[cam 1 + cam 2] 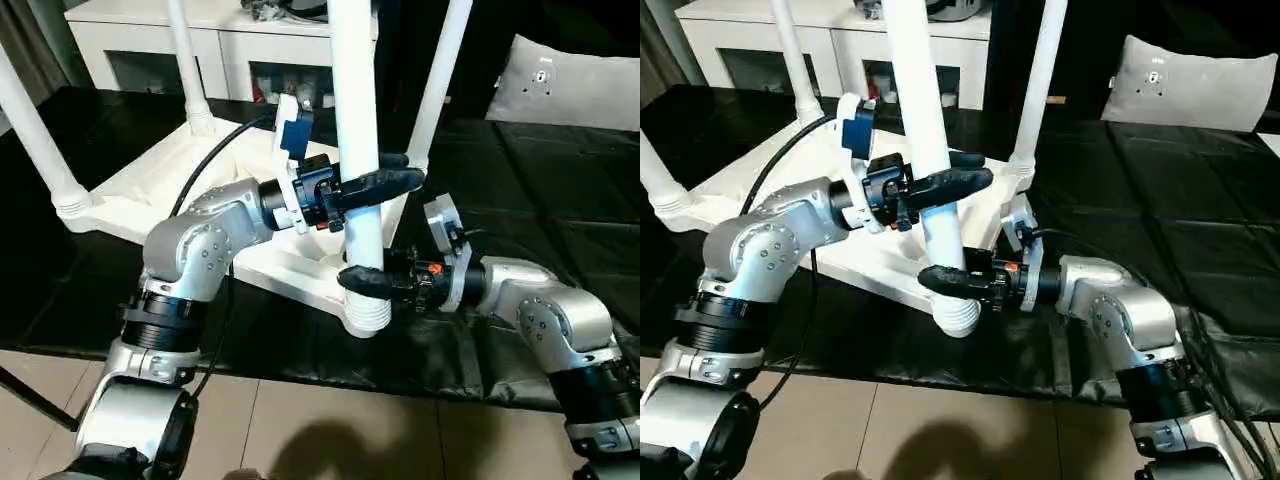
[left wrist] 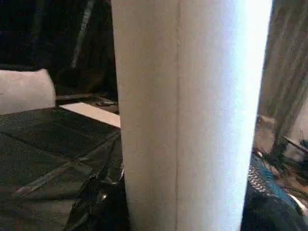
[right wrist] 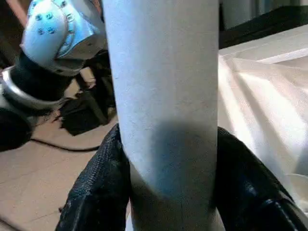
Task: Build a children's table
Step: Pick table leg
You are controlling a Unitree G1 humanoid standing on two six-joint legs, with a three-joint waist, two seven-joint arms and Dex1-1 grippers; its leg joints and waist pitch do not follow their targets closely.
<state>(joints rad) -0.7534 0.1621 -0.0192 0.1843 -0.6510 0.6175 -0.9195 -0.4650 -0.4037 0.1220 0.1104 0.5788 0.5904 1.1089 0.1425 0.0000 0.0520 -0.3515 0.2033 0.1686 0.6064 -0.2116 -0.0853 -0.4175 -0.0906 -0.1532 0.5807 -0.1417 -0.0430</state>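
The white tabletop [image 1: 150, 185] lies upside down on a black mat. Three white legs stand upright in its corners: one at the left [image 1: 35, 130], one at the back left [image 1: 188, 60] and one at the back right [image 1: 440, 80]. A fourth leg [image 1: 355, 100] stands upright at the front corner, with its ribbed base [image 1: 367, 314] down at the corner socket. My left gripper [image 1: 367, 188] is shut on this leg at mid height. My right gripper [image 1: 362, 279] is shut on it just above the ribbed base, and its black fingers [image 3: 96, 187] wrap both sides of the tube [image 3: 163, 96].
A white cabinet with glass doors [image 1: 240, 50] stands behind the tabletop. A white cushion [image 1: 570, 85] lies at the back right on the black mat [image 1: 540, 200]. Tiled floor [image 1: 330, 430] runs along the front. A black cable [image 1: 205, 160] arcs over my left arm.
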